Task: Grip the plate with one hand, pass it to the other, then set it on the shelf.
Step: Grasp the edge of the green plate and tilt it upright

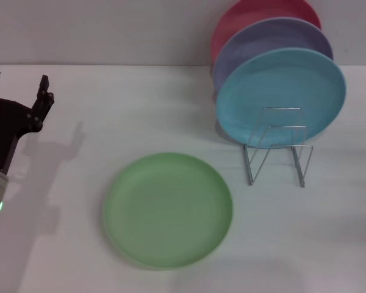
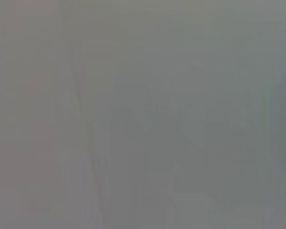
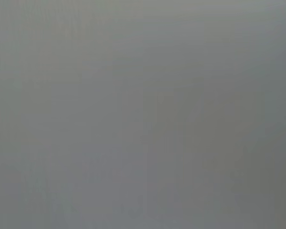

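The light green plate [image 1: 168, 210] lies flat on the white table [image 1: 305, 244], at 6 o'clock in the head view. The shelf [image 1: 277, 146], a silver wire rack, stands at 2 o'clock from the plate, apart from it. Three plates stand upright in the shelf: a light blue plate [image 1: 280, 96] at the front, a lavender plate [image 1: 274, 38] behind it, and a red plate [image 1: 256, 13] at the rear. The two front wire loops of the shelf hold nothing.

The left tool [image 1: 18, 85] hovers at 9 o'clock in the head view, well apart from the plate, fingers spread and gripping nothing. The right tool is not visible. Both wrist views show only uniform grey.
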`<state>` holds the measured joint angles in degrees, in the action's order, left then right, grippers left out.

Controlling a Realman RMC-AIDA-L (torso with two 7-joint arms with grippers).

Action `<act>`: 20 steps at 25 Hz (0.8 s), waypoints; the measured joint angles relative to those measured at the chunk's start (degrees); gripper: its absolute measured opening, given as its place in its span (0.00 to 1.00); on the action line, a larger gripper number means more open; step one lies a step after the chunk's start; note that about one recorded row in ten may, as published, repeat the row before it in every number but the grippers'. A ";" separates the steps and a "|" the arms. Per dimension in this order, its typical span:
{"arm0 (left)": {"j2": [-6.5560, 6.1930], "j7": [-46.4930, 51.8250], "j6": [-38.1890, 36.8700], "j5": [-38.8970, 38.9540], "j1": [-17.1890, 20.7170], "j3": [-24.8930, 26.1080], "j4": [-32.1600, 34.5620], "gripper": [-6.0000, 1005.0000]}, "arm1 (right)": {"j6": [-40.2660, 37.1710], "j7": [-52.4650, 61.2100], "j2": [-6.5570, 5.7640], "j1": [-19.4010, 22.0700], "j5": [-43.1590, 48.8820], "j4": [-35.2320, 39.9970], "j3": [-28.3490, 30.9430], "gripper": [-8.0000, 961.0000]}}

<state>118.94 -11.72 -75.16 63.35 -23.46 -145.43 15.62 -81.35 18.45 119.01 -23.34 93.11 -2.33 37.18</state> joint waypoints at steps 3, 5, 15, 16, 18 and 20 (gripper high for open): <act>0.02 -5.53 -0.24 0.07 0.36 0.04 1.73 0.83 | 0.04 -0.02 0.00 -0.03 -0.12 0.07 0.04 0.76; 0.00 -5.90 -0.18 0.15 0.37 0.05 1.93 0.83 | 0.04 -0.03 -0.01 -0.04 -0.13 0.09 0.09 0.76; -0.01 -10.69 6.00 0.41 0.11 9.46 6.21 0.83 | 0.07 -0.08 -0.01 0.00 -0.14 -0.05 0.07 0.76; -0.16 -17.22 12.43 0.42 0.65 16.10 11.93 0.83 | 0.06 -0.08 -0.01 0.07 -0.21 -0.03 0.26 0.76; -0.24 -20.98 16.83 0.46 1.24 19.91 15.67 0.83 | 0.05 -0.06 -0.01 0.10 -0.25 0.03 0.34 0.76; -0.34 -27.73 26.74 0.46 2.87 27.30 23.50 0.83 | -0.03 -0.04 -0.01 0.16 -0.29 0.08 0.36 0.76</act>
<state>118.60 -39.45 -48.42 63.81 -20.60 -118.13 39.13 -81.38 18.41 119.00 -23.18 92.82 -2.25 37.54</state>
